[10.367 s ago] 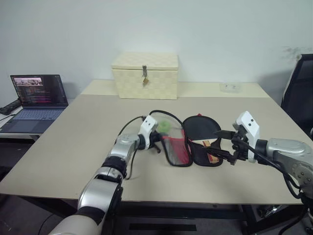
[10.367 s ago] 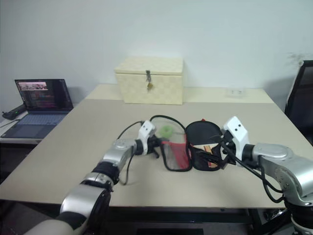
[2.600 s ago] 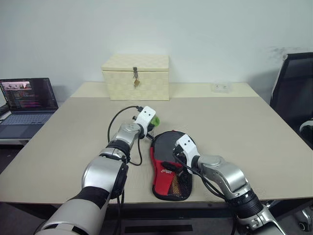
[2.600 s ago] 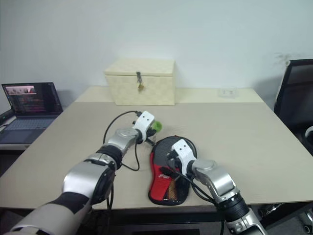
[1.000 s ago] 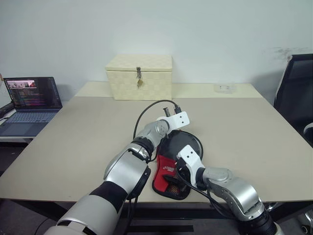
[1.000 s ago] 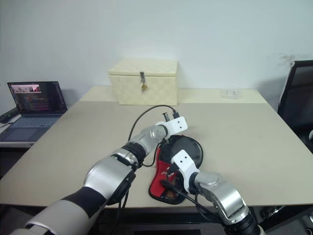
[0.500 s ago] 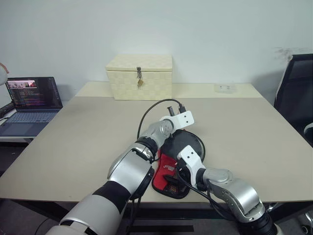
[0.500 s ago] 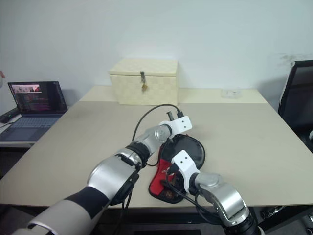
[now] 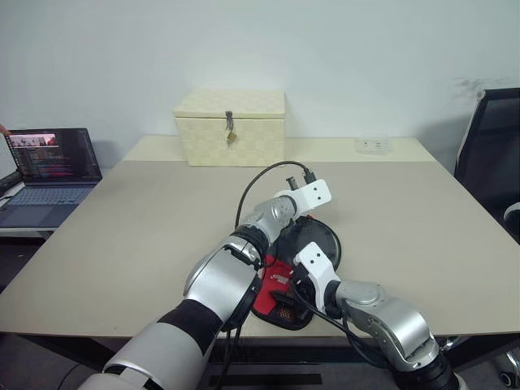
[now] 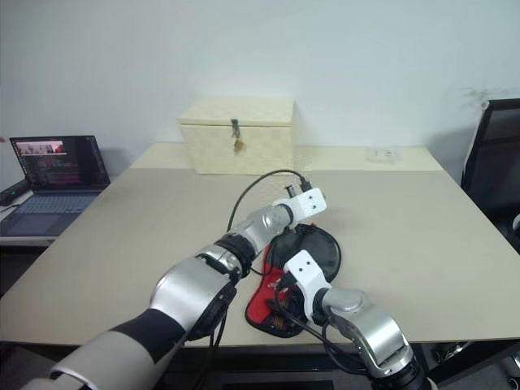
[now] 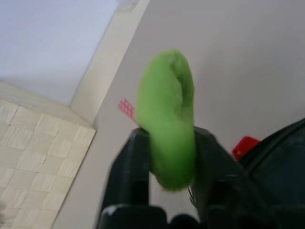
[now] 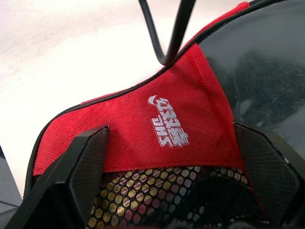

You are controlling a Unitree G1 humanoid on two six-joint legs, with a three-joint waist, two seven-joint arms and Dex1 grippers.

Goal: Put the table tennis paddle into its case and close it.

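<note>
step: zip close | L gripper (image 11: 167,157) pinching green zip tab (image 11: 167,114), R gripper (image 12: 171,181) spread astride case (image 12: 157,129) | pull tab along the seam, pin case flat

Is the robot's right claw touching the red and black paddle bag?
Touching. In the right wrist view, the right gripper has its wide-spread fingers pressed onto the case, one at each edge.

Items on the desk (image 9: 146,219): one case (image 9: 307,252), black and red; one cream box (image 9: 231,127) with a latch; one small white outlet block (image 9: 372,145). One green fuzzy piece (image 11: 167,119) between claw fingers. Off the desk: one laptop (image 9: 45,175), one black chair (image 9: 490,158).
</note>
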